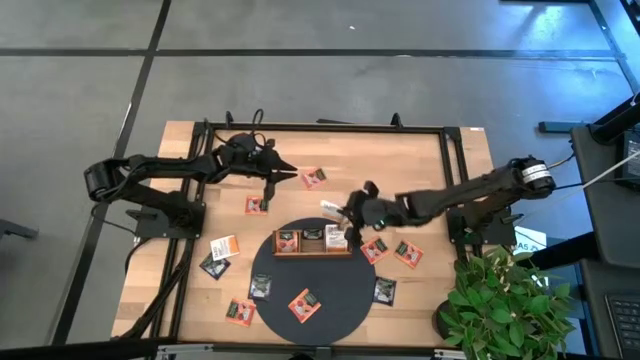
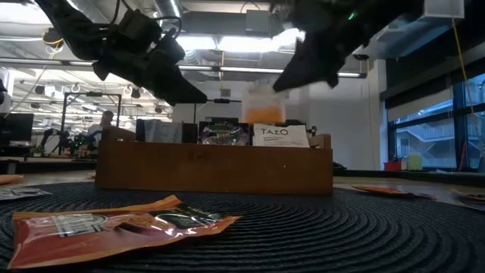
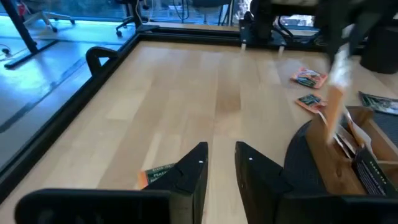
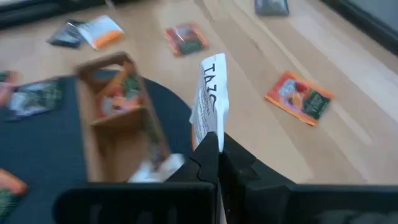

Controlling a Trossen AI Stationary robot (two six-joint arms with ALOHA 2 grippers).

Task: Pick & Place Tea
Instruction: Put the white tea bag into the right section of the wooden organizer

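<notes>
A long brown wooden tray (image 1: 313,251) stands on a round dark mat (image 1: 330,300), with tea sachets upright in its compartments (image 2: 280,136). My right gripper (image 1: 346,212) hangs just past the tray's far side, shut on a white tea sachet (image 4: 210,93) with orange marks. My left gripper (image 1: 290,172) hovers over bare wood at the far left of the mat. It is open (image 3: 221,152) with nothing between its fingers. An orange-red sachet (image 3: 155,175) lies flat on the table beneath it. My right gripper pinches the white sachet by one end (image 4: 209,135) between its two fingers. The fingers come from the table's right, slanting down. The rest of the sachet sticks out past the fingertips, lifted clear of table and tray (image 2: 265,110).
Loose sachets lie flat around the mat: two at the far left (image 1: 313,177) (image 1: 256,205), some at the left (image 1: 224,247), some on the mat's near part (image 1: 304,304), some at the right (image 1: 407,253). A potted plant (image 1: 500,300) stands at the near right corner.
</notes>
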